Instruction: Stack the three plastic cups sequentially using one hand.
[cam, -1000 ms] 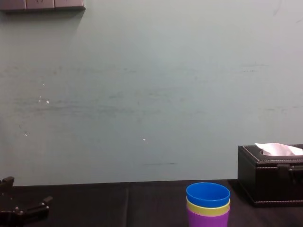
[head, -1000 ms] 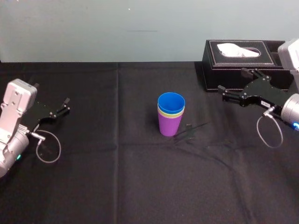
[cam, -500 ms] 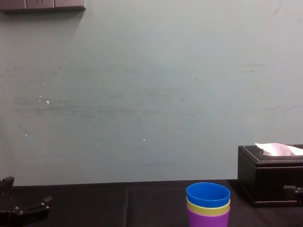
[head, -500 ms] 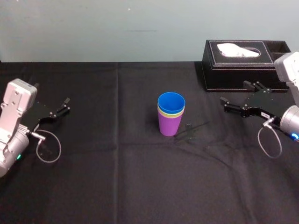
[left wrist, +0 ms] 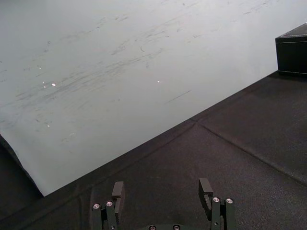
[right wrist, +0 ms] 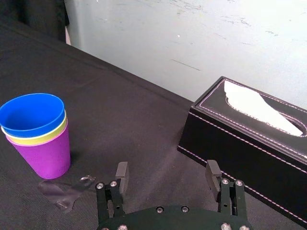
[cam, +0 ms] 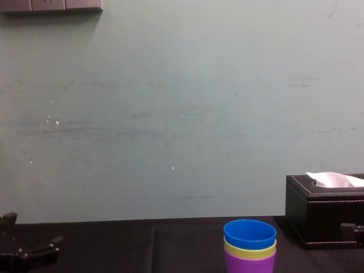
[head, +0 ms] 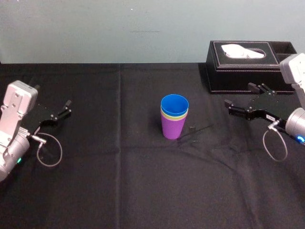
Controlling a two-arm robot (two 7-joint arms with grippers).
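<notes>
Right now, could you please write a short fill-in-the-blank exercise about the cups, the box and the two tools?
1. The outermost cup of the stack is ____.
2. The blue cup sits directly inside the ____ cup.
3. The black tissue box stands nearer the ____ tool.
4. The left tool and the right tool are both ____, holding nothing.
Missing words: purple; yellow-green; right; open.

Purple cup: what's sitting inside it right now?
The yellow-green cup is nested in the purple cup, and the blue cup is nested in that. Only their upper bands show above the purple rim; the purple wall hides their lower bodies.
</notes>
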